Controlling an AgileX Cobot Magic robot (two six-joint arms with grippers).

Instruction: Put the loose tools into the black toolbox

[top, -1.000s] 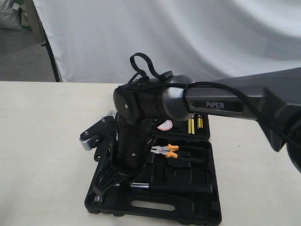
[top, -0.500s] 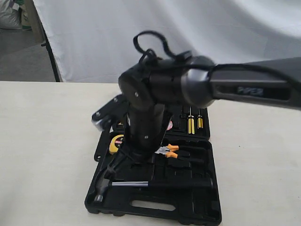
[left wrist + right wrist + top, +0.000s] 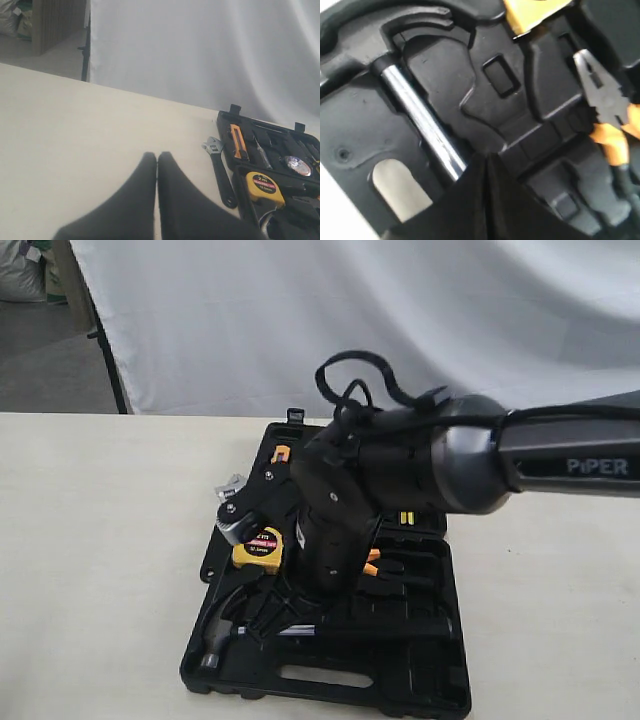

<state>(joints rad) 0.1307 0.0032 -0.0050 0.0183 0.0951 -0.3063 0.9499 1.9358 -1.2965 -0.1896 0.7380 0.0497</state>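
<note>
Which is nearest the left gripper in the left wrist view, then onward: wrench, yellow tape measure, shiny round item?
1. wrench, on the table beside the toolbox.
2. yellow tape measure, just inside it.
3. shiny round item, deeper inside.

backdrop: white sheet (image 3: 400,310) | floor (image 3: 45,365): grey | tabletop (image 3: 90,540): cream | black pole (image 3: 108,370) at sheet's edge

Open table (image 3: 100,540) beside toolbox (image 3: 420,695) (arm (image 3: 470,465) overhead)

The pale table (image 3: 100,540) is carrying the open black toolbox (image 3: 420,680), the adjustable wrench (image 3: 220,170) lying just left of it.
</note>
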